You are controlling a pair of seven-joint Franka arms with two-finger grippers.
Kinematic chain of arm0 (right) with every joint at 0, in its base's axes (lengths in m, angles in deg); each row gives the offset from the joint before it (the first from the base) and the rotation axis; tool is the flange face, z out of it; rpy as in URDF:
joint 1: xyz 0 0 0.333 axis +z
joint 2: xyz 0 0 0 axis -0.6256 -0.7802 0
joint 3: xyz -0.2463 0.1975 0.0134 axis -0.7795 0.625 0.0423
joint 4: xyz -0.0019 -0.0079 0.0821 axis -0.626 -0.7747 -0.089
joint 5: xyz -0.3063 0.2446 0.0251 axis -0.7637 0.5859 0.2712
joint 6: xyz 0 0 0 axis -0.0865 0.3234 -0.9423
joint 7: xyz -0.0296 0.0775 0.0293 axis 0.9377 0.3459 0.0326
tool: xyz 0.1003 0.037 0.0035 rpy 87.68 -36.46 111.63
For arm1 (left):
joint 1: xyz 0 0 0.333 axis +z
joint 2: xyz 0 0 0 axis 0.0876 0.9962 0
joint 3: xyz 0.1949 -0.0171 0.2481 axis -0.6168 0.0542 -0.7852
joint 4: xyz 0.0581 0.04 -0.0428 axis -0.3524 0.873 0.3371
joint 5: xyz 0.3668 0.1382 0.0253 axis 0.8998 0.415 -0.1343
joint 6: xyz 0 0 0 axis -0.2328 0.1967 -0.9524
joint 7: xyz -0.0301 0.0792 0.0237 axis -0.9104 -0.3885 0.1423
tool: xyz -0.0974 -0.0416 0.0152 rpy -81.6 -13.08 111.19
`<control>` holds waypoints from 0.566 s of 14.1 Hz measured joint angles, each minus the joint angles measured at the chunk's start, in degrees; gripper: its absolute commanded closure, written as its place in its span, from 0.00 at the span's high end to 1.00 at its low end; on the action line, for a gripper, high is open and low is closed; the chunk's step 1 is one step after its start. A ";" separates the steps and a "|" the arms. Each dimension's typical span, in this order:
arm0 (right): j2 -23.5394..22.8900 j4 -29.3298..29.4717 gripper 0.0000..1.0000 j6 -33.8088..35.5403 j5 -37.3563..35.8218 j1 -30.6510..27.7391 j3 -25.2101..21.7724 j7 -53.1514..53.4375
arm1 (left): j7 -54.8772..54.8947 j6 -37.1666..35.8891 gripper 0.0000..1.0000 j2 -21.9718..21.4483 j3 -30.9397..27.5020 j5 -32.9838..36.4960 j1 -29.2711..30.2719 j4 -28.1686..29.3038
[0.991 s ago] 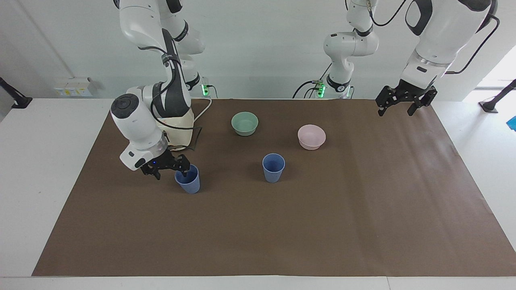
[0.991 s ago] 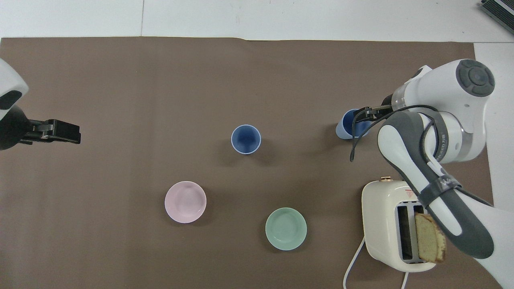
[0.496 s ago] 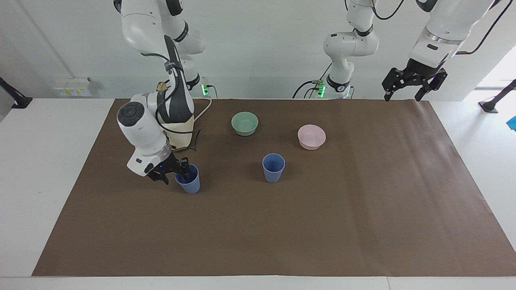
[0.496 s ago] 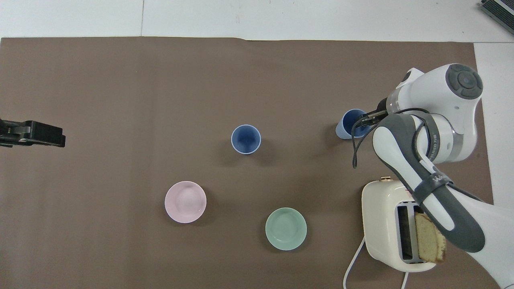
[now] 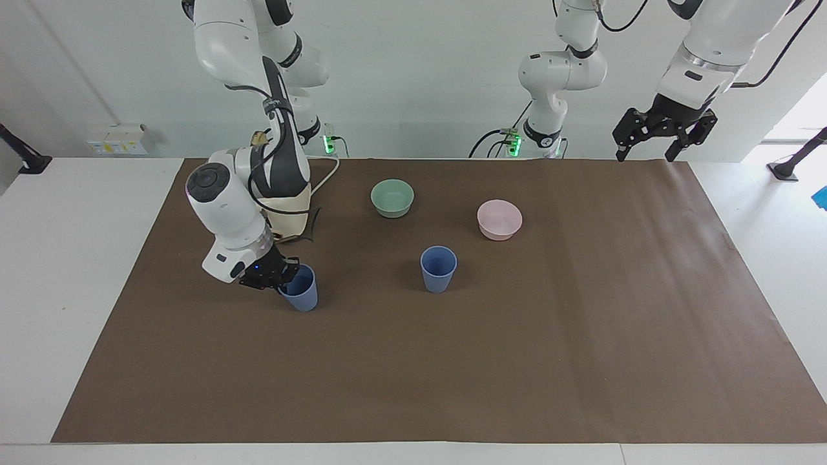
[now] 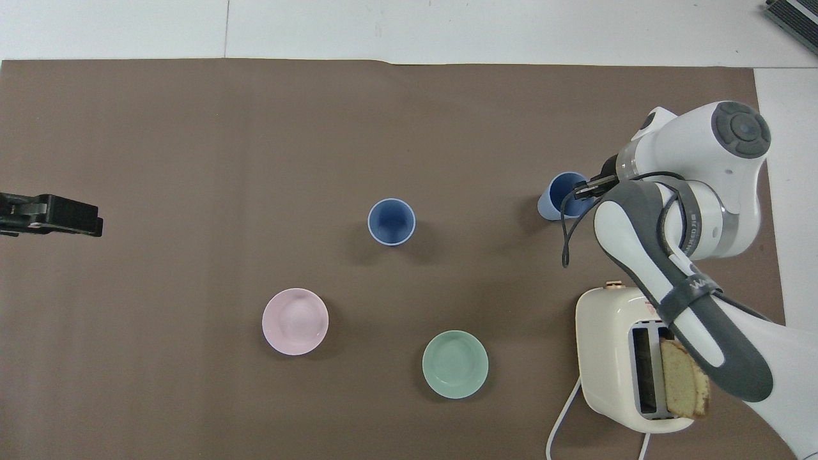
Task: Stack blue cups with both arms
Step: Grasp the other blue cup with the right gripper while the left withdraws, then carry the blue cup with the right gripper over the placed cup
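Changes since the earlier frame: we note the right gripper (image 5: 279, 274), which stood with its jaws apart around one rim wall of the held blue cup (image 5: 302, 289), now clamped on that rim at the left of the facing view; the cup now leans slightly. We also note the left gripper (image 5: 663, 133) has risen only a little, still at the upper right of the facing view, where it waits, jaws apart.

Count, as we find it:
- Blue cups: 2. The held blue cup is at lower left of centre in the facing view; the free blue cup (image 5: 439, 268) stands upright near the centre of the frame, well apart from it.
- Bowls: 2. Green bowl (image 5: 392, 197) above centre, pink bowl (image 5: 499, 219) to its right and lower in the frame.
- Toaster (image 6: 620, 358): 1, at lower right of the overhead view, with 1 bread slice (image 6: 682, 385) standing in a slot.
- Brown mat (image 5: 517, 361): 1, under everything.
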 measured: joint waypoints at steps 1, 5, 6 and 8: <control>0.02 0.56 0.00 -0.05 0.01 0.07 0.05 0.00 | 0.02 0.00 1.00 0.00 0.00 0.00 0.00 0.00; 0.69 6.51 0.00 4.35 0.26 0.32 1.42 1.48 | 0.03 0.00 1.00 -0.01 0.01 -0.02 0.00 -0.03; 0.98 8.55 0.00 6.91 0.26 0.46 1.94 3.29 | 0.03 0.00 1.00 -0.02 0.02 -0.02 0.00 -0.05; 1.46 12.05 0.00 10.77 0.26 2.22 2.54 7.12 | 0.01 -0.01 1.00 -0.06 -0.04 -0.02 0.00 -0.06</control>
